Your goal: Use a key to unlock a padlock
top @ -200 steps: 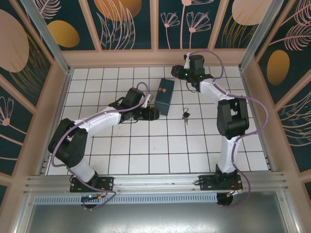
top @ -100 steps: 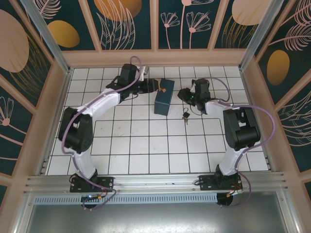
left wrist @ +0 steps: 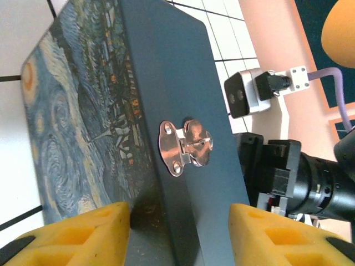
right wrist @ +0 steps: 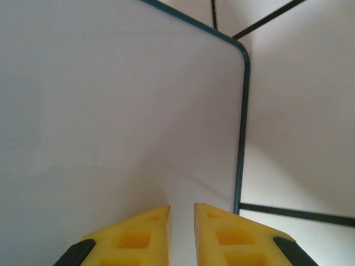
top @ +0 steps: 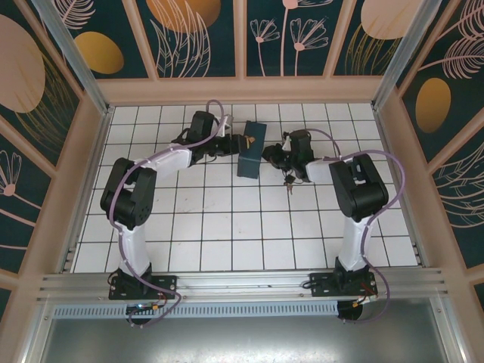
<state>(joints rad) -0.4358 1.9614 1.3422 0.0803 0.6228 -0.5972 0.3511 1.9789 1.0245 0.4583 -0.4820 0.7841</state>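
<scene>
I judge the padlock (top: 288, 180) small, rigid and slippery, best pinched across its dark body; left gripper (left wrist: 178, 221) spread astride the box (left wrist: 138, 122), right gripper (right wrist: 181, 227) nearly closed, empty.

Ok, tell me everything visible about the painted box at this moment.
The dark teal box with a blue-and-yellow swirl painting on one face stands on the white tiled floor at mid-table. A small copper-coloured metal hasp sits on its plain side. The left gripper straddles it, yellow pads either side, not visibly clamped.
</scene>
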